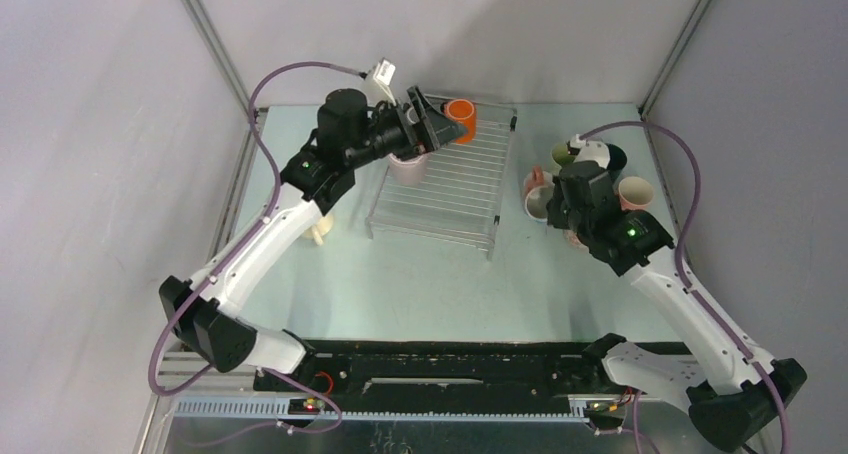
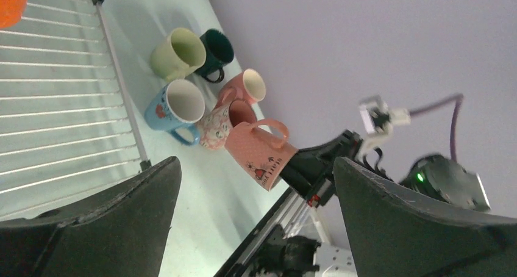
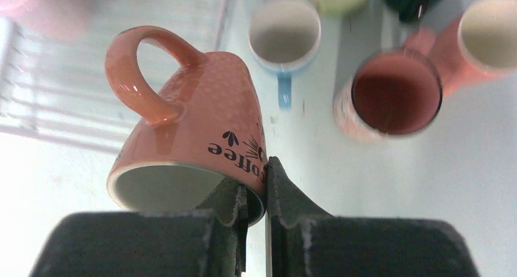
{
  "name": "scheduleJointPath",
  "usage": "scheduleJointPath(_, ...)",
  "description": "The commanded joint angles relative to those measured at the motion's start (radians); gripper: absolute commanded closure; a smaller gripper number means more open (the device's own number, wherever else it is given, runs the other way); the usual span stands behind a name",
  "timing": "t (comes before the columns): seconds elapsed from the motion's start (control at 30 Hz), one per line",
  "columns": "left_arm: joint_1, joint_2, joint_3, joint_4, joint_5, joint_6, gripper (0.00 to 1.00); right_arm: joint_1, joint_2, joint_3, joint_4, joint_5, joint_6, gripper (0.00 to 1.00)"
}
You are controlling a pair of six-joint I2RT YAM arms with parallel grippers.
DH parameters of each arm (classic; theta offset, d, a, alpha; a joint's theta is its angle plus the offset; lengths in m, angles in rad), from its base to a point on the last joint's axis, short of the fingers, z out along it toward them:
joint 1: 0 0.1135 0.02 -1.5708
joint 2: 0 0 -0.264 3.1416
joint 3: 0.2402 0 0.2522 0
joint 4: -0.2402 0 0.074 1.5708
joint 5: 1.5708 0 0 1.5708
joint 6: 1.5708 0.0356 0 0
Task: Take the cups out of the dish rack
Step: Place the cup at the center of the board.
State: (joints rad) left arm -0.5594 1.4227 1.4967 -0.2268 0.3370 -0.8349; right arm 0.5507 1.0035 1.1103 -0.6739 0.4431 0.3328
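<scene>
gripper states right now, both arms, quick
left gripper: open, nothing between its fingers
right gripper: closed on the rim of the salmon cup

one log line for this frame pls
left jaws: open, over dish rack by orange cup | right jaws: shut on pink coffee mug rim, mug tilted
</scene>
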Motion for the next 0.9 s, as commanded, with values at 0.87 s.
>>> scheduleJointPath(0.87,-0.094,-0.197,-0.217,-0.047,0.011,0.212,0.0,-0.339,0.28,-0.181,-0.262,-0.41,0.218,1.0)
